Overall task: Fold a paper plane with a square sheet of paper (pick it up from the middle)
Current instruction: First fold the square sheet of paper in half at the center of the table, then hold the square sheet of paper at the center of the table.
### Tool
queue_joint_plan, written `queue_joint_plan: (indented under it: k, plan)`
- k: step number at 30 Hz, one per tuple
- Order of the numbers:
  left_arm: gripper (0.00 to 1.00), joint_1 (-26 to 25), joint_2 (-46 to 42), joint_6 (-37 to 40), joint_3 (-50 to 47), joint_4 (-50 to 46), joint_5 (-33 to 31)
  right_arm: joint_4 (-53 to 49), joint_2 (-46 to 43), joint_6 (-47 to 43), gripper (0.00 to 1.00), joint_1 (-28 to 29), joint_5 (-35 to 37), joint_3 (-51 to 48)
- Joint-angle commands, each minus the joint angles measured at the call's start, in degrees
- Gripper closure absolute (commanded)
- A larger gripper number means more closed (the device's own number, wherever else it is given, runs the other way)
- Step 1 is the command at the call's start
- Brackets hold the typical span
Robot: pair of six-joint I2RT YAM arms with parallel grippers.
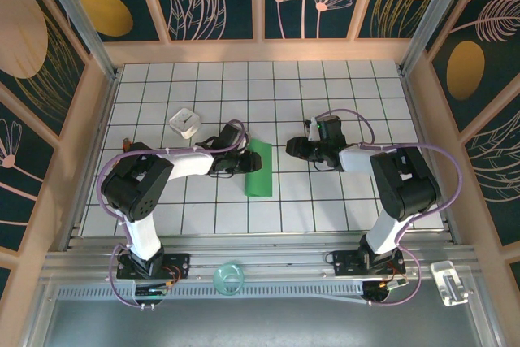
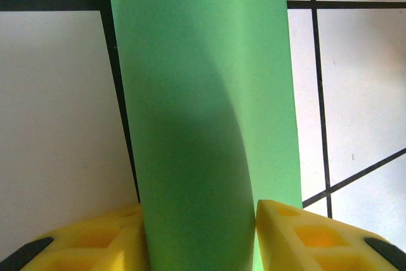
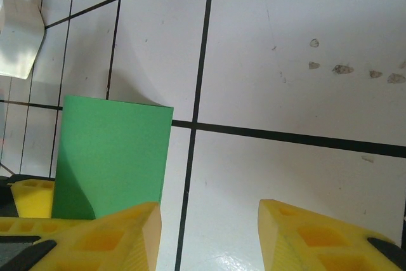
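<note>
L gripper (image 2: pixel 200 220) pinches green paper (image 2: pixel 203 93), folded narrow. R gripper (image 3: pixel 209 220) half open, empty, near paper's rt edge.

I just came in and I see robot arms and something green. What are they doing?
The robot is making a paper plane. The left gripper seems to grip the green paper between its fingers, and the paper bows up a little there. The paper looks folded into a narrow strip, not yet a pointed plane. The right gripper is open with nothing in it and hangs over the table beside the paper. A small white box sits apart from both.
</note>
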Motion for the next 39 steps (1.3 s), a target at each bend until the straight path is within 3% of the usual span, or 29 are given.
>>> queue_joint_plan:
  k: [1, 5, 10, 20, 39]
  plan:
    - [0.54, 0.97, 5.20, -0.71, -2.94, -6.63, -6.02, 0.60, 0.61, 0.65, 0.56, 0.24, -0.69, 0.47]
    - [0.54, 0.91, 5.41, -0.28, -2.83, -6.85, -6.13, 0.62, 0.54, 0.71, 0.56, 0.30, -0.94, 0.39]
    - [0.54, 0.87, 5.87, 0.13, -2.69, -7.04, -6.06, 0.71, 0.73, 0.87, 0.63, 0.80, -1.24, 0.51]
    - [0.54, 0.65, 6.08, 0.51, -2.69, -7.27, -6.17, 0.11, 1.60, 0.77, 1.00, 1.45, -1.80, 1.55]
    - [0.53, 0.27, 6.95, 0.94, -2.32, -7.88, -6.66, -0.53, 2.48, 0.78, 1.00, 2.14, -1.90, 2.28]
